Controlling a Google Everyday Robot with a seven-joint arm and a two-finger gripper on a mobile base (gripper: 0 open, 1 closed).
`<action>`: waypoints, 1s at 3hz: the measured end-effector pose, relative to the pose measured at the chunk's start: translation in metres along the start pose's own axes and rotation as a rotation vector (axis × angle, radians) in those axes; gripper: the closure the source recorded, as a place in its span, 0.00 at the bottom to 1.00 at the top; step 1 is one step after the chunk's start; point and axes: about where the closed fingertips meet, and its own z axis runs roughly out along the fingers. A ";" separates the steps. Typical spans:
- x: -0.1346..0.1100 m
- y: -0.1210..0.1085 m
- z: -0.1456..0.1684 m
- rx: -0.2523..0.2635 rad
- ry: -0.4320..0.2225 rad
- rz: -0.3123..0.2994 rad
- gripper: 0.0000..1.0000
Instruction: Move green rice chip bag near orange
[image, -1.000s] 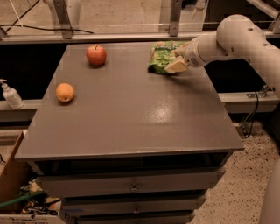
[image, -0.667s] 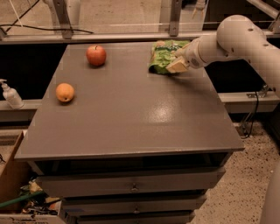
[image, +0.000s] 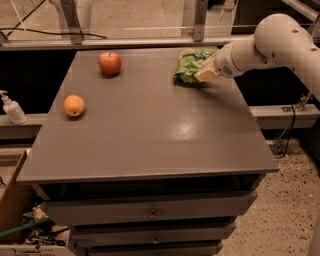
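Note:
The green rice chip bag (image: 188, 67) lies crumpled on the grey table (image: 150, 135) at its far right. My gripper (image: 206, 75) comes in from the right on a white arm and sits against the bag's right edge, low over the table. The orange (image: 74, 105) rests on the table's left side, far from the bag.
A red apple (image: 109, 63) sits at the far left-middle of the table. A white pump bottle (image: 11, 107) stands on a ledge to the left. A cardboard box (image: 10, 210) with clutter is on the floor at lower left. Drawers (image: 150, 215) are under the tabletop.

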 end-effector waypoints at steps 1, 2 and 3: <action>-0.019 0.006 -0.023 -0.015 -0.045 -0.022 1.00; -0.037 0.032 -0.052 -0.077 -0.096 -0.070 1.00; -0.050 0.071 -0.076 -0.175 -0.155 -0.115 1.00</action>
